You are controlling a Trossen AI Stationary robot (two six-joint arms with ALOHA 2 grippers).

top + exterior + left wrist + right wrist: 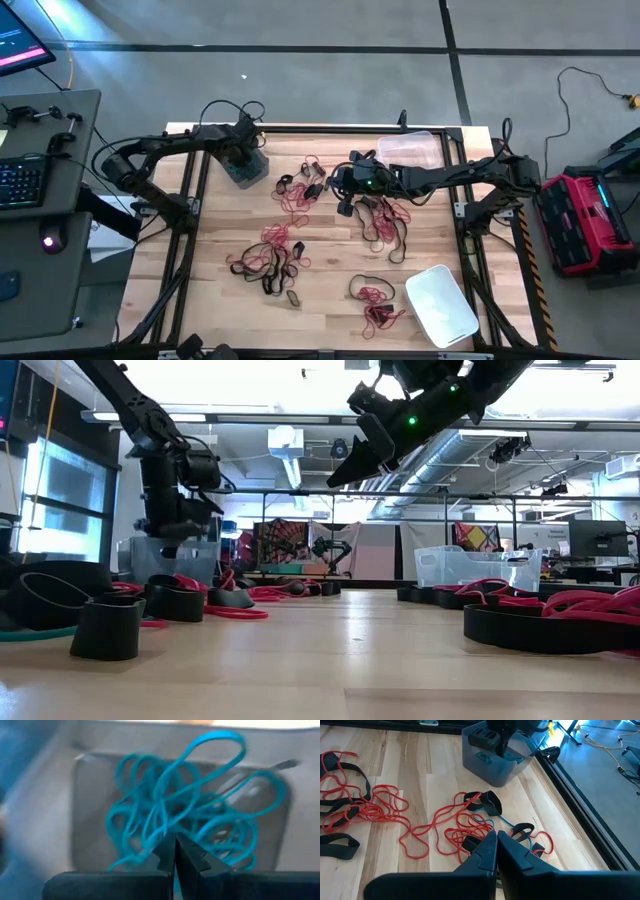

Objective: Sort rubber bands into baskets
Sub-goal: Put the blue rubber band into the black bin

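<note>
- Left gripper [243, 160] hangs over the grey-tinted basket [246, 170] at the table's far left; its fingers are pressed together with nothing pinched between them; the tangle of teal bands [190, 815] lies in the tub just beyond the tips; this reads as a drop-off step for teal, already released.
- Mid-table, red and black rubber bands [275, 255] lie in loose heaps on the wood, unsorted; much of the task looks left to do.
- Right gripper [347, 190] hovers above a red, black and teal tangle [480, 827]; its fingers are clenched and empty; I judge it must open and descend to pick one loop.
- The clear basket [412, 150] stands behind it; the whitish basket [440, 305] sits near right.
</note>
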